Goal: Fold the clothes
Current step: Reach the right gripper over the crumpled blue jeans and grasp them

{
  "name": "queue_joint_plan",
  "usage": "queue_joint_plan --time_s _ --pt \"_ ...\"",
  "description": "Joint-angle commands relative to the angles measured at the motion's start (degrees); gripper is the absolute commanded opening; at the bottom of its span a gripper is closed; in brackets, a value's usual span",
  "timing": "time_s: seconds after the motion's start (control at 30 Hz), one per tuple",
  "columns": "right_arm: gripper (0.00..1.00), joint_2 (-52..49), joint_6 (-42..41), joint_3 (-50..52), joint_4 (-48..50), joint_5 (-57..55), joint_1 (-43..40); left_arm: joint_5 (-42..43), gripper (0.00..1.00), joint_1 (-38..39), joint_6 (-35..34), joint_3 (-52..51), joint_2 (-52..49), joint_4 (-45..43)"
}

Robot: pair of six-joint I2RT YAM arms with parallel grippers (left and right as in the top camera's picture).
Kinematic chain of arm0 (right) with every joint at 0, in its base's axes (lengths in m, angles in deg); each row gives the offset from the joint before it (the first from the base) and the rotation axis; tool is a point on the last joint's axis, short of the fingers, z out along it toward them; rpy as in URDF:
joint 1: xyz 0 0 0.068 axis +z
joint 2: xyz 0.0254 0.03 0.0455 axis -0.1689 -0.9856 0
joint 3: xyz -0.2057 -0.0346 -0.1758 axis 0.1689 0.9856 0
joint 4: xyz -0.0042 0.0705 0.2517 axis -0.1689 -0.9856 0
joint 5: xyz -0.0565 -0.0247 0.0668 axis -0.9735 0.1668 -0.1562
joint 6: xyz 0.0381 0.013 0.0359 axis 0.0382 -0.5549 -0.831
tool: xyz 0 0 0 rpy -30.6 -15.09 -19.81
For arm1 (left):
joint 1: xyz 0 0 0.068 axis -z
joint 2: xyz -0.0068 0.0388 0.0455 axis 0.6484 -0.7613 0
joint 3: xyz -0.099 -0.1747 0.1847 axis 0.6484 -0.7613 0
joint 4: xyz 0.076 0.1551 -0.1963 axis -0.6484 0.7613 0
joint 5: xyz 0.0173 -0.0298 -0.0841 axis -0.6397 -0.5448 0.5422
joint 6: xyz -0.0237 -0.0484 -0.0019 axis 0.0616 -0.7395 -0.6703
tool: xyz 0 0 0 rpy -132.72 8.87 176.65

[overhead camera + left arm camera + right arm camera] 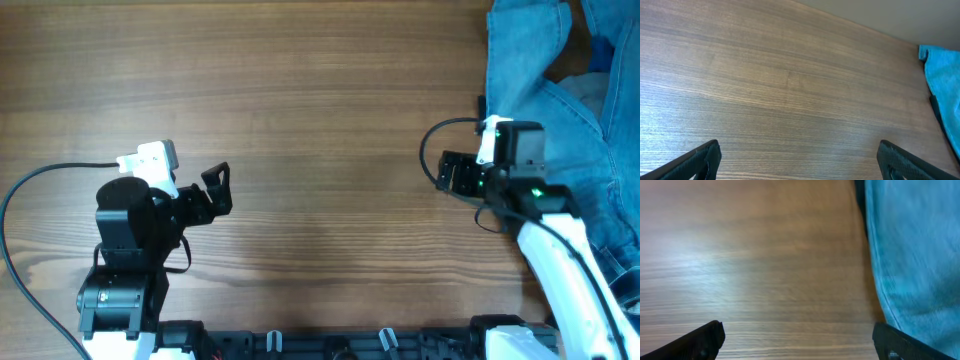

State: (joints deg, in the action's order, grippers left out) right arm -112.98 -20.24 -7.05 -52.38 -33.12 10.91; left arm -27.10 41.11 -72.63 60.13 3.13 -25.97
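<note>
The light blue denim jeans (pixel 560 110) lie in a crumpled heap at the table's far right, running off the top and right edges. My right gripper (pixel 442 175) is open and empty over bare wood just left of the heap. In the right wrist view its jaws (pixel 798 326) are spread wide, with the jeans (pixel 915 255) filling the right side by the right finger. My left gripper (pixel 222 188) is open and empty at the lower left, far from the jeans. In the left wrist view its jaws (pixel 799 146) span bare table, and the jeans (pixel 946 85) show at the far right edge.
The wooden table (pixel 300 90) stretches between the two arms. A bit of bright blue fabric (pixel 600 55) shows among the denim folds at the top right. Black cables trail from both arms. The arm bases stand along the front edge.
</note>
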Motion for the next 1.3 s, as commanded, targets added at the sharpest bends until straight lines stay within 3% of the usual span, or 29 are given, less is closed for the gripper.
queue_joint_plan --time_s 0.0,0.17,0.5,0.63,0.7,0.73,1.0,1.27 --pt "1.0 -5.95 -7.21 -0.96 -0.79 -14.99 -0.15 0.94 1.0 0.2 -0.5 1.22 -0.04 -0.02" --pt "0.98 -13.46 -11.02 -0.96 -0.63 -22.82 -0.15 0.94 1.0 0.2 -0.5 1.22 -0.02 0.0" --pt "0.74 -21.18 -14.47 -0.96 0.13 -28.57 -3.61 0.92 1.0 0.2 -0.5 1.22 -0.04 0.0" --pt "0.45 -21.16 -14.21 -0.96 0.2 -28.57 -6.08 0.92 1.0 0.2 -0.5 1.2 -0.04 -0.02" --pt "0.12 -21.16 -13.94 -0.96 0.13 -28.55 -6.82 0.92 1.0 0.2 -0.5 1.2 -0.04 -0.02" --pt "0.04 -21.16 -13.92 -0.96 0.02 -28.52 -7.06 0.92 1.0 0.2 -0.5 1.2 -0.04 0.0" --pt "0.04 -18.29 -9.18 -3.34 -2.47 -22.29 -7.06 0.9 1.0 0.2 -0.48 1.22 -0.04 -0.02" --pt "0.04 -10.4 -1.16 -18.12 -13.49 -9.57 -7.06 0.92 1.0 0.2 -0.5 1.2 -0.04 -0.04"
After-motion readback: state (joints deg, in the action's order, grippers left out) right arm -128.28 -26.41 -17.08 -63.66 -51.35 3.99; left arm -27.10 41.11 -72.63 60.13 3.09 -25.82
